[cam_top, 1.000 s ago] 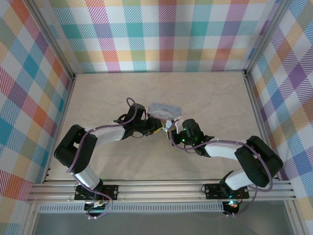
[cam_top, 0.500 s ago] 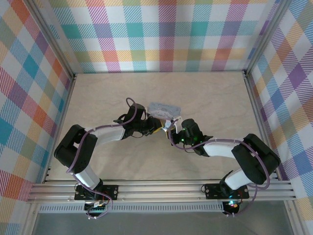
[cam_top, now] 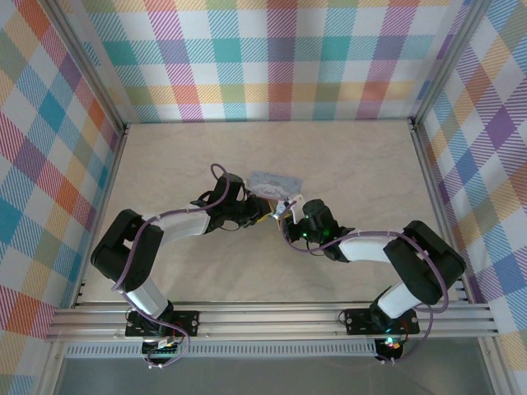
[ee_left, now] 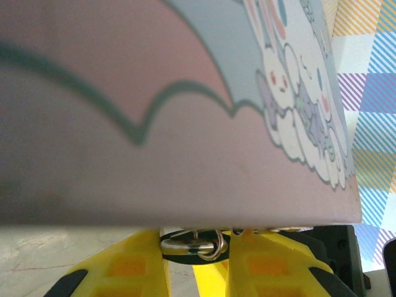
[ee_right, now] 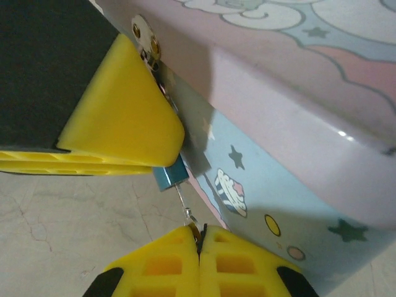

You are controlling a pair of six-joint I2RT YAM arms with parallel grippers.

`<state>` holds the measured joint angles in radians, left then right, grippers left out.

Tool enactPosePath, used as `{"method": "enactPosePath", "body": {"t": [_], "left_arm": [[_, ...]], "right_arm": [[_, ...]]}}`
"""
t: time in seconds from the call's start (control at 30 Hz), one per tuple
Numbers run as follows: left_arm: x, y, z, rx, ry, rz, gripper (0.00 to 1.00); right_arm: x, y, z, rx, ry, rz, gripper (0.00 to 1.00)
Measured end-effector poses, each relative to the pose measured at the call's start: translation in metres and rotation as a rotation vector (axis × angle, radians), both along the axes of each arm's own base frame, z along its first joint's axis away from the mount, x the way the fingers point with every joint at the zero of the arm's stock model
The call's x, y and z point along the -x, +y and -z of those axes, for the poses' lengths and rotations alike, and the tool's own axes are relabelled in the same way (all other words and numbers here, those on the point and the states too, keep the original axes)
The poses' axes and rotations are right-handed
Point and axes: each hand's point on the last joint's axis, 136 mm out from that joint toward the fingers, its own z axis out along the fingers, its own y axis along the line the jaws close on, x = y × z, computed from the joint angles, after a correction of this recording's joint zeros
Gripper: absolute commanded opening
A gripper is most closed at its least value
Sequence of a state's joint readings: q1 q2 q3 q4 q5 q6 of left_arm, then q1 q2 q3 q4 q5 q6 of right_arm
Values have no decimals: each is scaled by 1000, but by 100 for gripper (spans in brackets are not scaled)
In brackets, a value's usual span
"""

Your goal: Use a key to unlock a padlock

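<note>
The right gripper has its yellow jaws pressed tight together on the tail of the key — a thin silvery stem that runs up from them into the underside of the padlock. The padlock's small teal body pokes out just below a yellow finger of the left gripper, which covers the rest of it. In the left wrist view the left gripper's jaws are clenched on the lock, with a silvery loop spanning the narrow gap between them and touching both.

The padlock sits right against the front wall of the pale blue cartoon tin, below a riveted hasp plate at the edge of the tin's pink lid. Whether the shackle passes through the hasp I cannot tell, as the finger hides it.

From above, the two arms meet nose to nose near the middle of the beige marbled worktop, with the tin just beyond their tips; the lock is too small to make out there. Plaid walls — pastel checks — close in three sides.
</note>
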<state>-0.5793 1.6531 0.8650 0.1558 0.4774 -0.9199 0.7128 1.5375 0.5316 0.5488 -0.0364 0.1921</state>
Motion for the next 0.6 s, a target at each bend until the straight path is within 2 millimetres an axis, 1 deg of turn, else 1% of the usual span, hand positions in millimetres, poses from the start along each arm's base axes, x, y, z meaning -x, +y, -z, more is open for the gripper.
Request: {"method": "enactPosePath", "body": {"t": [0.27, 0.47, 0.6], "left_arm": [[-2, 0, -2, -2, -7, -6, 20], [-3, 0, -2, -2, -10, -9, 20], [-4, -1, -5, 2, -15, -9, 20]], "right_arm": [[-6, 3, -3, 7, -58, -10, 1], [-7, 3, -4, 9, -64, -11, 1], [-10, 6, -8, 0, -69, -12, 1]]}}
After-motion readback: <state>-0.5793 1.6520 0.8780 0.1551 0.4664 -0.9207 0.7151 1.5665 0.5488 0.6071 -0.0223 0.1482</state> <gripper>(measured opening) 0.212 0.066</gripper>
